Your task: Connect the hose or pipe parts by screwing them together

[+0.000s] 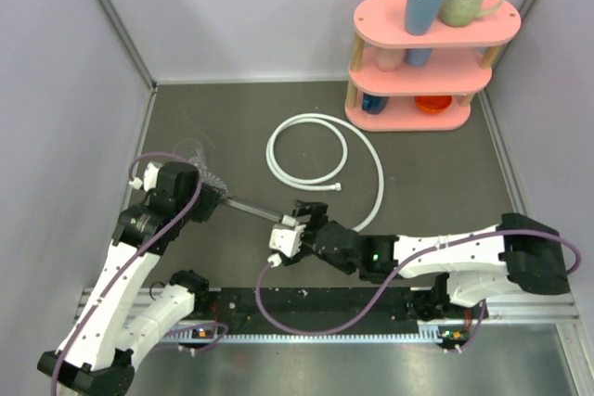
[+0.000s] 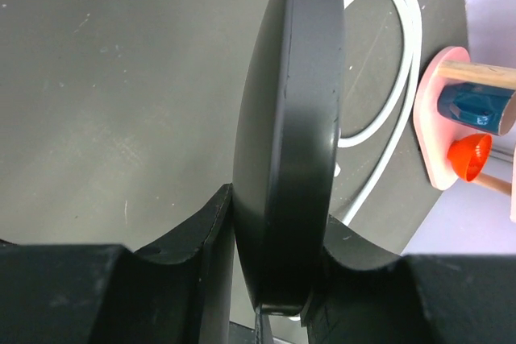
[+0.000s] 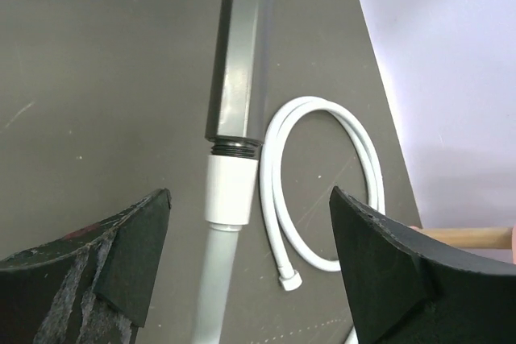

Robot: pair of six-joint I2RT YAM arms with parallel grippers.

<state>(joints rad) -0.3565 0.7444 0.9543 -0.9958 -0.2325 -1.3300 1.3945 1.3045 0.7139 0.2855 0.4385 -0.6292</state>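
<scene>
With the shower head [image 2: 286, 134] clenched by its rim in the left gripper [image 2: 278, 235], 1 nut [image 3: 230, 187] of the hose [image 1: 308, 118] sits on its handle's thread, some thread bare, so tightening looks unfinished; the right gripper [image 3: 250, 199] stands released astride that nut.

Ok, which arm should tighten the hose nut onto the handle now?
Right. The right gripper is open astride the nut at the handle end, where thread shows. The left gripper is shut on the shower head, steadying it.
</scene>
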